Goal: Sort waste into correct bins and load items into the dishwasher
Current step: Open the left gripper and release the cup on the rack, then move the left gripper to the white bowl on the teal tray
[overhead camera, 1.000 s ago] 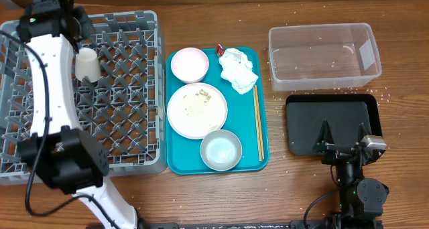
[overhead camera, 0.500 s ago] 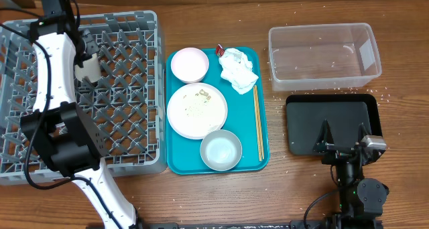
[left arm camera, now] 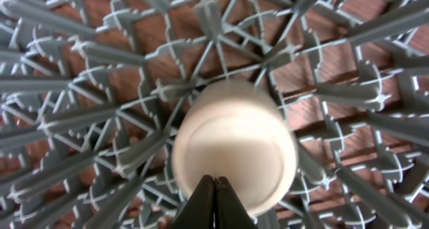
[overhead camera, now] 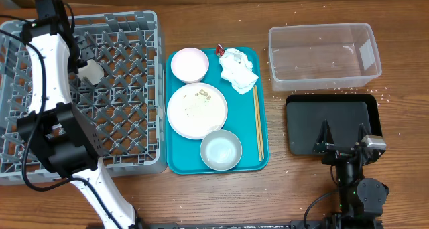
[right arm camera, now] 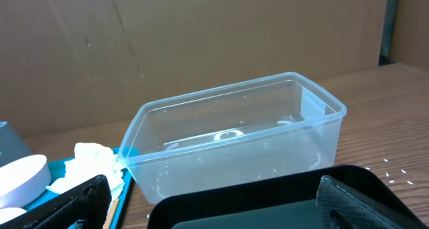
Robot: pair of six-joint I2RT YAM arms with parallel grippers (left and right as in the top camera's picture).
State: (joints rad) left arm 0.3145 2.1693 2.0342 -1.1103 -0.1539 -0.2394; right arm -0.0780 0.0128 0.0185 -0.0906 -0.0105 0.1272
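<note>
As the white cup [overhead camera: 90,71] lies seemingly delivered in the dish rack [overhead camera: 134,16], the left pincer [left arm camera: 214,181] above is shut, the right pincer [overhead camera: 344,126] wide.

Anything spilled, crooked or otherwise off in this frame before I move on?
Yes: loose pale grains lie scattered on the bare wood around the clear tub and the black tray, outside either bin. Food residue sits on the large plate on the teal tray. Nothing looks broken.
</note>
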